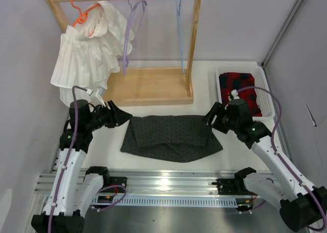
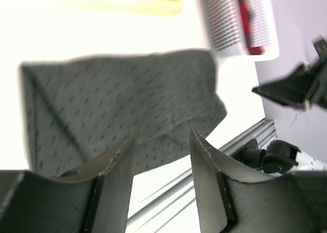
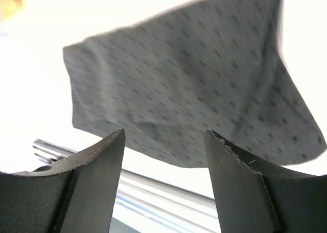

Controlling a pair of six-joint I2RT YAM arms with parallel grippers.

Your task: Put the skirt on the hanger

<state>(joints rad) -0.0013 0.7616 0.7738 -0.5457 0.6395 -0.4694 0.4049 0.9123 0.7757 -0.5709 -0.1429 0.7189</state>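
- The skirt (image 1: 171,138) is lying flat and partly folded in the middle of the white tabletop (image 1: 204,97), and nothing is lifting it.
- The hanger (image 1: 180,33) is hanging from the rail of the wooden rack (image 1: 153,85), at 12 o'clock from the skirt and well apart from it – only the top view is showing this.
- On the same rail, a purple hanger (image 1: 130,33) is hanging bare, and an orange hanger (image 1: 82,16) is carrying a white garment (image 1: 87,64).
- The left arm (image 1: 76,136) is reaching in at the skirt's 10 o'clock corner, and the right arm (image 1: 265,141) at its 2 o'clock corner.
- The overhead view is not settling whether either tip is touching cloth.
- The left wrist view is showing the left jaws standing apart with nothing between them, and the skirt (image 2: 127,90) is spreading beyond them.
- That view is also catching, blurred, the basket (image 2: 219,23) with red cloth (image 2: 245,13) at 1 o'clock.
- The right wrist view is showing the right jaws gaping wider – also empty – with the skirt (image 3: 194,90) filling the frame and a metal rail (image 3: 153,192) running below it.
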